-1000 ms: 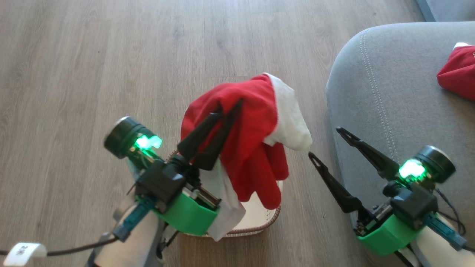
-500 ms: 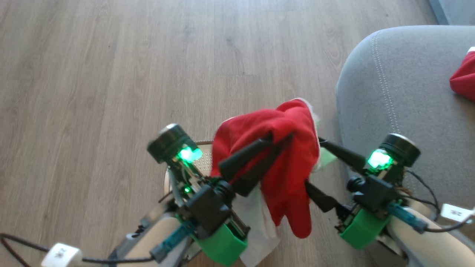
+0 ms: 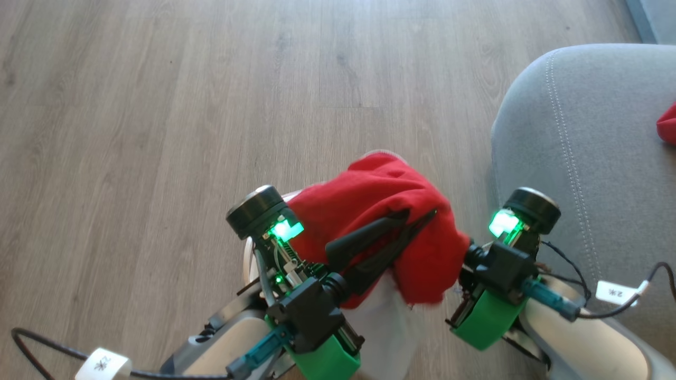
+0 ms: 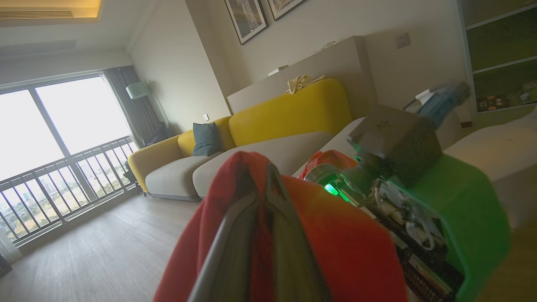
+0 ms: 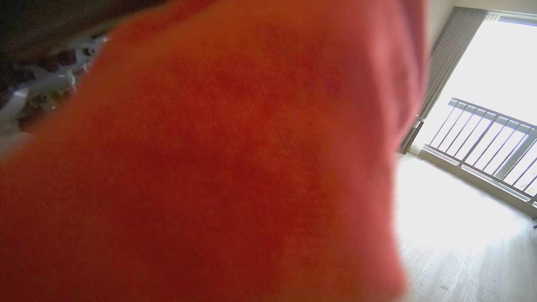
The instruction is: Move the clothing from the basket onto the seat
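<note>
Above the basket (image 3: 246, 264), on the floor just beside the seat's rounded corner: red garment (image 3: 369, 195) held aloft, clear of the seat (image 3: 581, 158), its white part (image 3: 385, 327) hanging below. Long fingers of the left gripper (image 3: 422, 214) pressed together, clamped on a top fold. The right gripper (image 3: 478, 261) is closed too, pushed into the cloth's right side; a grip by the look of it, though its fingers are buried. Step, as I read it: the handover from left gripper to right. Next move calls for letting go with the left gripper, then swinging the right arm alone rightward over the seat with the cloth. A second red piece (image 3: 668, 124) lies at the seat's right, cut off by the frame. The basket is mostly hidden; contents unknown. Right wrist view: red cloth, close and blurred.
</note>
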Motion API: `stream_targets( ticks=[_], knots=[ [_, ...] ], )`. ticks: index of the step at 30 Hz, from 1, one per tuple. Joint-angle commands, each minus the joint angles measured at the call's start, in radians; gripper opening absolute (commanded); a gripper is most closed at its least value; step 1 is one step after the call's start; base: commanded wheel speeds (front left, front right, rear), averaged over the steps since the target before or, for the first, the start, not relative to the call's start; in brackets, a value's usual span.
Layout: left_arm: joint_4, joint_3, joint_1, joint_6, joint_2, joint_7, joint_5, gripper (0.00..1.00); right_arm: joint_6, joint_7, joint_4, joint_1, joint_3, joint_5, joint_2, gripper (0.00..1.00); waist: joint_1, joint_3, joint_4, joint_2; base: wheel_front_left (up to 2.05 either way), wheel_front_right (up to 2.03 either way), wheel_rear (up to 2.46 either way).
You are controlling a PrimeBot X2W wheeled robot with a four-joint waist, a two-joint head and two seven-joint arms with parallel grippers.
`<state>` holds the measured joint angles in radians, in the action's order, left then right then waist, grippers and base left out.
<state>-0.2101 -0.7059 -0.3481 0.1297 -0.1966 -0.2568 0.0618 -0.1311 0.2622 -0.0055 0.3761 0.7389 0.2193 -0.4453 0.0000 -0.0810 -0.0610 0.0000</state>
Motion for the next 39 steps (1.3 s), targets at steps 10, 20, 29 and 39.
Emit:
stream_targets(
  ticks=[10, 20, 29, 39],
  knots=[
    [-0.025, 0.049, -0.029, 0.001, -0.001, -0.005, 0.022, 0.41, 0.0, 0.0, -0.07, -0.09, -0.126, 0.087, 0.079, 0.0, 0.0, 0.011, -0.014, 0.0, 0.0, 0.0, 0.0],
    [-0.023, 0.092, 0.002, 0.001, 0.015, -0.005, 0.019, 1.0, 0.0, 0.0, -0.08, -0.141, -0.303, 0.143, 0.144, 0.0, 0.0, 0.026, -0.009, 0.0, 0.0, 0.0, 0.0],
    [0.012, 0.112, 0.039, 0.001, -0.009, -0.005, 0.009, 1.0, 0.0, 0.0, -0.085, -0.138, -0.509, 0.133, 0.182, 0.0, 0.0, 0.013, -0.007, 0.0, 0.0, 0.0, 0.0],
    [0.097, 0.118, 0.093, 0.001, -0.028, -0.005, 0.007, 1.0, 0.0, 0.0, -0.109, -0.15, -0.772, 0.078, 0.215, 0.0, 0.0, 0.005, 0.007, 0.0, 0.0, 0.0, 0.0]
  ],
)
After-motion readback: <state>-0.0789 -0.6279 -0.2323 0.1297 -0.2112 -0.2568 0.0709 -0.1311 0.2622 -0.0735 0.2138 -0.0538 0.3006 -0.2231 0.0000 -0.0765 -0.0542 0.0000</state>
